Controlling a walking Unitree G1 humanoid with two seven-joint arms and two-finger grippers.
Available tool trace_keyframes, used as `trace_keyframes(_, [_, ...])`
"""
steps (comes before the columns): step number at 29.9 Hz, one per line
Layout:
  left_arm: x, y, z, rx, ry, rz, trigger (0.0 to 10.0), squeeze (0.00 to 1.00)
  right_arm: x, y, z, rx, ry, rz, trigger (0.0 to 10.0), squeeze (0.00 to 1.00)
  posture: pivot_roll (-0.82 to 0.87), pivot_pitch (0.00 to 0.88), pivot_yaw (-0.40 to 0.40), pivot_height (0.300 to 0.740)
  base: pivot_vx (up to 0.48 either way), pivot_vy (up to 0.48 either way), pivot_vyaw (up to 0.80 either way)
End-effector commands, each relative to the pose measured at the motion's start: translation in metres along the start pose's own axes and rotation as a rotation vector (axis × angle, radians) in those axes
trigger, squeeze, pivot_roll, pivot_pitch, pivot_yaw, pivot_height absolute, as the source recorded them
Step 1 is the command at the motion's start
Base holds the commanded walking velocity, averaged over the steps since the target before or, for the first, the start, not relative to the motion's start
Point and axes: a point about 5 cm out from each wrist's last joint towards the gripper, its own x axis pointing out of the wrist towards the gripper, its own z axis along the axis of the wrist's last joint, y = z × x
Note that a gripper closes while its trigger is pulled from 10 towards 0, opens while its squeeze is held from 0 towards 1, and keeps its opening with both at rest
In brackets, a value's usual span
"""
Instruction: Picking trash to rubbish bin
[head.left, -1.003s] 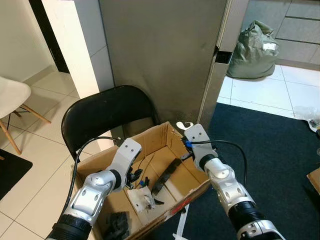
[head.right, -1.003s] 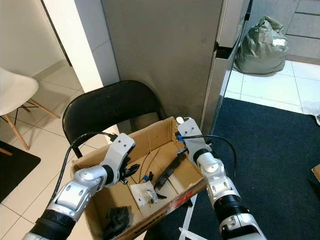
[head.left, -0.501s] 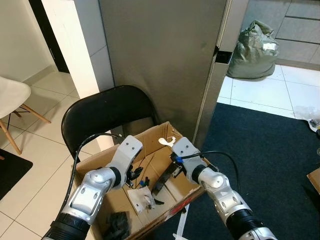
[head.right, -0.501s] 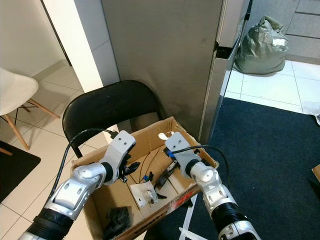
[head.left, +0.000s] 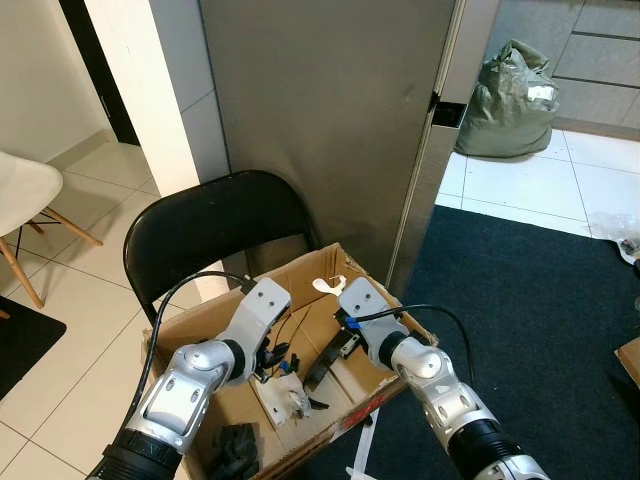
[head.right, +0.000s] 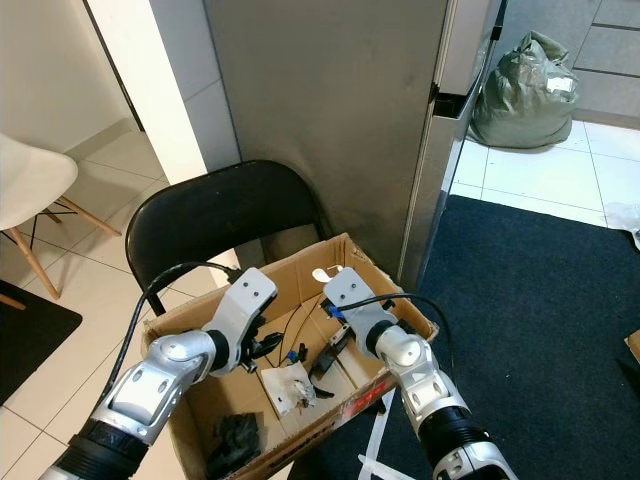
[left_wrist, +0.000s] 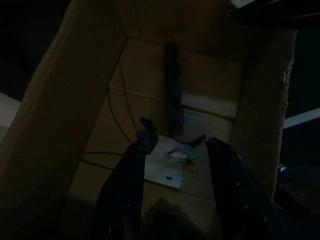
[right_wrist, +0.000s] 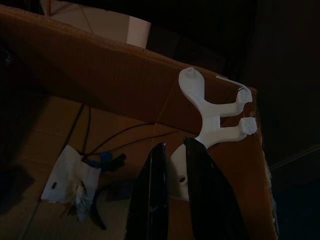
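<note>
The right gripper (right_wrist: 172, 150) pinched a white plastic hook (right_wrist: 212, 107) over the cardboard box (head.left: 395, 375), at its 1 o'clock corner, probably for dropping; the left gripper (left_wrist: 175, 145) hovered spread inside.

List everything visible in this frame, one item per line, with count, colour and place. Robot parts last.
cardboard box: 1, brown, open, on the black chair.
white plastic piece: 1, white, held over the box.
paper scrap: 1, white, on the box floor.
black strip: 1, black, inside the box.
folding chair: 1, black, under the box.
white chair: 1, at the far left.
bag: 1, grey-green, on the tiles beyond.
rug: 1, dark blue, at the right.
left gripper: open, above the scrap.
right gripper: shut on the white piece.
</note>
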Motion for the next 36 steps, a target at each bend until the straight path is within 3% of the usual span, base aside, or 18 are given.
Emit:
trace_keyframes(1, [-0.003, 0.001, -0.008, 0.011, 0.038, 0.002, 10.0, 0.00, 0.001, 0.001, -0.002, 0.017, 0.015, -0.004, 10.0, 0.00, 0.02, 0.073, 0.051, 0.740, 0.000, 0.000, 0.00])
trace_keyframes(3, [-0.003, 0.001, -0.008, 0.011, 0.039, 0.002, 10.0, 0.00, 0.001, 0.001, -0.002, 0.019, 0.014, -0.004, 10.0, 0.00, 0.02, 0.075, 0.050, 0.740, 0.000, 0.000, 0.00])
trace_keyframes(4, [-0.003, 0.001, -0.008, 0.011, 0.040, 0.003, 10.0, 0.00, 0.001, 0.001, -0.002, 0.026, 0.015, -0.005, 10.0, 0.58, 0.02, 0.075, 0.049, 0.740, 0.000, 0.000, 0.00])
trace_keyframes(5, [-0.003, 0.001, -0.008, 0.011, 0.040, 0.003, 10.0, 0.00, 0.001, 0.000, -0.002, 0.032, 0.015, -0.005, 10.0, 0.58, 0.02, 0.075, 0.049, 0.740, 0.000, 0.000, 0.00])
trace_keyframes(6, [-0.003, 0.001, -0.008, 0.010, 0.041, 0.004, 10.0, 0.00, 0.001, 0.000, -0.002, 0.040, 0.013, -0.003, 10.0, 1.00, 0.02, 0.076, 0.049, 0.740, 0.000, 0.000, 0.00])
trace_keyframes(8, [-0.003, 0.001, -0.008, 0.010, 0.042, 0.006, 10.0, 0.00, 0.001, -0.001, -0.002, 0.026, 0.017, -0.014, 10.0, 1.00, 0.02, 0.078, 0.049, 0.740, 0.000, 0.000, 0.00])
trace_keyframes(9, [-0.003, 0.002, -0.008, 0.010, 0.043, 0.008, 10.0, 0.00, 0.001, -0.003, -0.002, 0.009, 0.019, -0.027, 10.0, 0.32, 0.02, 0.078, 0.050, 0.740, 0.000, 0.000, 0.00])
trace_keyframes(11, [-0.003, 0.002, -0.008, 0.010, 0.043, 0.008, 10.0, 0.00, 0.001, -0.003, -0.002, 0.009, 0.019, -0.027, 10.0, 0.32, 0.02, 0.078, 0.050, 0.740, 0.000, 0.000, 0.00])
trace_keyframes(12, [-0.003, 0.002, -0.008, 0.010, 0.043, 0.009, 10.0, 0.00, 0.001, -0.004, -0.002, 0.008, 0.021, -0.040, 10.0, 0.00, 0.02, 0.078, 0.050, 0.740, 0.000, 0.000, 0.00])
trace_keyframes(14, [-0.003, 0.002, -0.008, 0.010, 0.043, 0.009, 10.0, 0.00, 0.001, -0.005, -0.002, 0.010, 0.022, -0.048, 10.0, 0.00, 0.02, 0.078, 0.050, 0.740, 0.000, 0.000, 0.00])
trace_keyframes(18, [-0.003, 0.007, 0.000, 0.040, -0.024, 0.061, 10.0, 0.00, -0.004, -0.037, -0.003, 0.091, 0.033, -0.348, 10.0, 0.00, 0.02, 0.080, 0.051, 0.740, 0.000, 0.000, 0.00])
trace_keyframes(20, [-0.004, 0.016, 0.019, 0.065, -0.170, 0.169, 10.0, 0.00, -0.012, -0.055, -0.002, 0.151, 0.011, -0.519, 10.0, 0.00, 0.02, 0.080, 0.051, 0.740, 0.000, 0.000, 0.00])
trace_keyframes(21, [-0.004, 0.016, 0.019, 0.065, -0.170, 0.169, 10.0, 0.00, -0.012, -0.055, -0.002, 0.151, 0.011, -0.519, 10.0, 0.00, 0.02, 0.080, 0.051, 0.740, 0.000, 0.000, 0.00])
trace_keyframes(23, [-0.008, 0.025, 0.039, 0.042, -0.309, 0.264, 10.0, 0.00, -0.021, -0.066, 0.002, 0.204, -0.051, -0.633, 10.0, 0.00, 0.01, 0.080, 0.052, 0.740, 0.000, 0.000, 0.00])
trace_keyframes(26, [-0.011, 0.030, 0.050, -0.010, -0.392, 0.321, 10.0, 0.00, -0.026, -0.066, 0.003, 0.253, -0.095, -0.652, 10.0, 0.00, 0.01, 0.080, 0.052, 0.740, 0.000, 0.000, 0.00])
trace_keyframes(29, [-0.014, 0.033, 0.061, -0.043, -0.469, 0.370, 10.0, 0.00, -0.028, -0.054, 0.000, 0.252, -0.105, -0.617, 10.0, 0.00, -0.01, 0.085, 0.056, 0.740, 0.000, 0.000, 0.00])
trace_keyframes(36, [-0.012, 0.029, 0.062, -0.088, -0.499, 0.366, 10.0, 0.00, -0.030, -0.048, -0.003, 0.278, -0.096, -0.642, 10.0, 0.00, -0.01, 0.086, 0.059, 0.740, 0.000, 0.000, 0.00])
